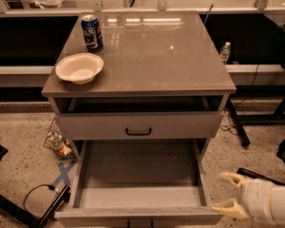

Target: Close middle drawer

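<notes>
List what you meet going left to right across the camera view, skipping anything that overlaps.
white bowl → black handle of the upper drawer → gripper, open, low right beside the pulled-out middle drawer. The can overlaps the bowl, so it is omitted.

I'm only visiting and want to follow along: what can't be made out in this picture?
Middle drawer: front and handle cut off by the camera view's bottom edge.
Anything below it: hidden by the pulled-out tray.
Gripper, low right beside that drawer, fingers apart: its arm runs off the right edge.
Upper drawer inside: dark under the cabinet top.
Can label: too small to read.
</notes>
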Controlling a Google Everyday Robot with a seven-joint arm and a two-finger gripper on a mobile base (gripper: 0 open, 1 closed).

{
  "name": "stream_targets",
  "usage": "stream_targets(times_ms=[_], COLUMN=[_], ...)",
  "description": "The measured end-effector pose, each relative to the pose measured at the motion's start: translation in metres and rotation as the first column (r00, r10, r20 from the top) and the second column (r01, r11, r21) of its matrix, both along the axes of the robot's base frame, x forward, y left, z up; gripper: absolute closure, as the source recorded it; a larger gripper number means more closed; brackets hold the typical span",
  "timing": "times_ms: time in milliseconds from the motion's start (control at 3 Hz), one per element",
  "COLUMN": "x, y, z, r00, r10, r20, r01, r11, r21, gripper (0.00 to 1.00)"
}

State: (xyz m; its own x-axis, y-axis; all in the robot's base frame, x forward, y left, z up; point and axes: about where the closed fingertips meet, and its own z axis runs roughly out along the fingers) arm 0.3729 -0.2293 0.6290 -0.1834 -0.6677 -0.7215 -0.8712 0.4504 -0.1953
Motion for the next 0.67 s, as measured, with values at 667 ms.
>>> stream_targets(times_ms=[667], x=[-0.048], y=[0.021], z=[-0.118], r00=[0.9984], r10=[-0.009], r20=[-0.056], r01=[0.018], r11=[0.986], r21=[0.166], gripper=[0.87])
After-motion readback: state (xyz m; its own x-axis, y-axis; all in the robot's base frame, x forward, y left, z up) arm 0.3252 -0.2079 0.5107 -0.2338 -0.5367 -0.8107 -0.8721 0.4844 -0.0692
